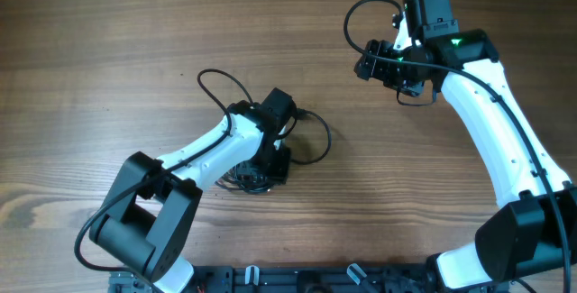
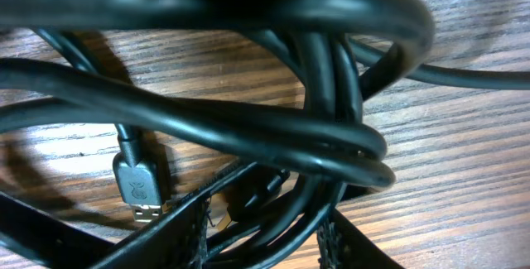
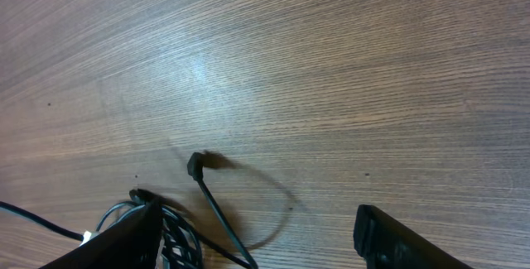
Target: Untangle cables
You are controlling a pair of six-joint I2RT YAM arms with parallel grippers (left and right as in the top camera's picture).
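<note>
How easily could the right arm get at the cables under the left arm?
Probably not most of them: the left gripper sits over the cables. Only part of the bundle and the loop poking out toward the right gripper lie uncovered, and that gripper is open.

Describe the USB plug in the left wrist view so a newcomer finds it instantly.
In the left wrist view, thick black cables loop across the wooden table. Below the lower-left loops, a thin cord runs down to the USB plug. It alone has a flat moulded body and a light metal tip; everything around it is smooth round cord.
</note>
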